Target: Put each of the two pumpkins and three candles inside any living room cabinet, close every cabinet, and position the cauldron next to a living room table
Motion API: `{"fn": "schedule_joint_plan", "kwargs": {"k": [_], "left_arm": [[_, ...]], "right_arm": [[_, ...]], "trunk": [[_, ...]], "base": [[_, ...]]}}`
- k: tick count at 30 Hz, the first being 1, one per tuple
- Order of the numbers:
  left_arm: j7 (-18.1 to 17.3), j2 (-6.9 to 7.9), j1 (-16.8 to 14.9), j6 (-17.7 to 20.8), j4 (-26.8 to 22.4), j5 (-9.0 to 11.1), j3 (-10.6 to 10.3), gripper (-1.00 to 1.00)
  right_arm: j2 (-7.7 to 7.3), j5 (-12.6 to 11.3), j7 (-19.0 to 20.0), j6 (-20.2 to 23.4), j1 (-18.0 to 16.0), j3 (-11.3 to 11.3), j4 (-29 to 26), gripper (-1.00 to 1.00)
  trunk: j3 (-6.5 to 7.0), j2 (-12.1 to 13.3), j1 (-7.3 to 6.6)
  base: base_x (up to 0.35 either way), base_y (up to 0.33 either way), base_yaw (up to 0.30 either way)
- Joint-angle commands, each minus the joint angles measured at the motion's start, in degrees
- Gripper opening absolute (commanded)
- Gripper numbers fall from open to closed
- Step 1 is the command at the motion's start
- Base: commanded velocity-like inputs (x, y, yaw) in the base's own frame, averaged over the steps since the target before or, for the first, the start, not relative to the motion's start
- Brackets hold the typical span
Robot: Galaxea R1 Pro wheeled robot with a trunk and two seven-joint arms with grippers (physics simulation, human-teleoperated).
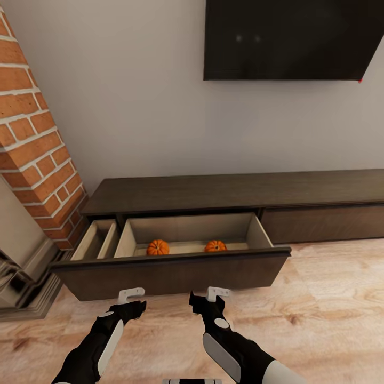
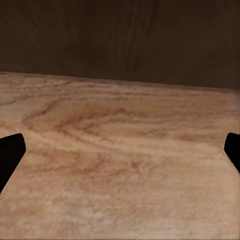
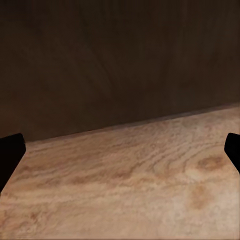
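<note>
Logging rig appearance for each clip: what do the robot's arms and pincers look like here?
Both arms are glossy black with white panels along the forearm; the right arm also carries a round white cap near the wrist. The left pincer and the right pincer have black fingers and a white bracket on top. No cables or markings are visible.

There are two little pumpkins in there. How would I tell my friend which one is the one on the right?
Find the long dark-brown cabinet under the black TV on the wall. Its big drawer near the brick fireplace is pulled open, with two orange pumpkins on its pale floor. The right pumpkin is the one farther from the bricks; the left pumpkin lies nearer them.
</note>
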Motion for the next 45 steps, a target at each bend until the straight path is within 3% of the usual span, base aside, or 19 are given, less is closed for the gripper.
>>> {"fn": "schedule_joint_plan", "kwargs": {"k": [1,31,45], "left_arm": [[0.5,0.03,0.0,0.3,-0.1,0.6,-0.1,1.00],[0.4,0.06,0.0,0.3,-0.1,0.6,-0.1,1.00],[0.4,0.06,0.0,0.3,-0.1,0.5,-0.1,1.00]], "right_arm": [[-0.03,-0.6,-0.3,-0.5,-0.1,0.3,0.0,1.00],[-0.03,-0.7,-0.5,-0.6,-0.1,-0.3,0.0,1.00],[-0.03,-0.7,-0.5,-0.6,-0.1,-0.3,0.0,1.00]], "trunk": [[-0.05,0.0,0.01],[-0.05,0.0,0.01],[-0.05,0.0,0.01]], "base": [[0.157,0.000,0.000],[0.119,0.017,0.000],[0.256,0.000,0.000]]}}
